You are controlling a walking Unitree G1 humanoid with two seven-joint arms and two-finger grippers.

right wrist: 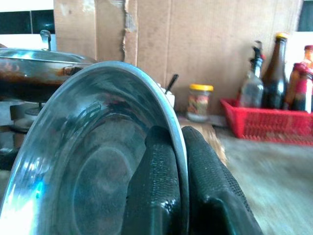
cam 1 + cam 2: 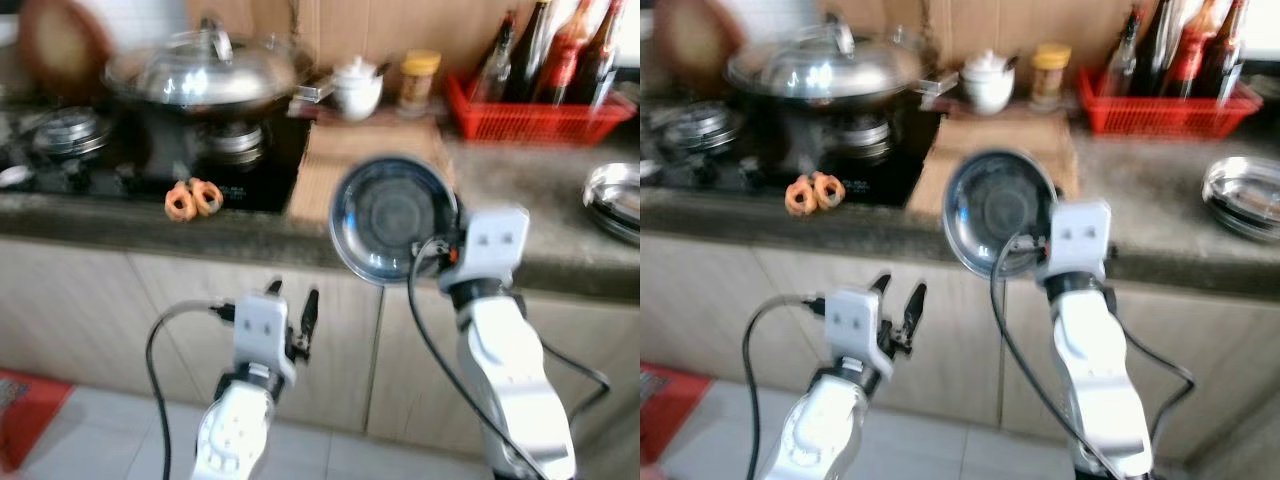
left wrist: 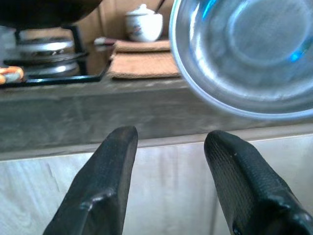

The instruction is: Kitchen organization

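Before the bench (image 2: 560,250), the right end effector (image 1: 177,161) is raised in front of the bench edge, its two fingers pinched on the rim of a steel bowl (image 2: 392,218); one finger lies inside the bowl, the other outside; the bowl is held on edge, its hollow facing the camera, clear of the bench surface. Left end effector (image 2: 297,318) is lower, before the cabinet doors (image 2: 130,330), fingers parted and holding nothing; the wrist view shows the bowl just above and ahead of it. On the bench: a gas hob (image 2: 150,160) carrying a lidded steel wok (image 2: 205,70); two orange rings (image 2: 193,198) at the hob's front edge; a woven mat (image 2: 370,150) beside the hob; a white pot (image 2: 357,88) and a yellow-lidded jar (image 2: 419,78) behind it; a red basket (image 2: 540,120) of bottles; stacked steel dishes (image 2: 615,200) at far right. Head views are blurred.
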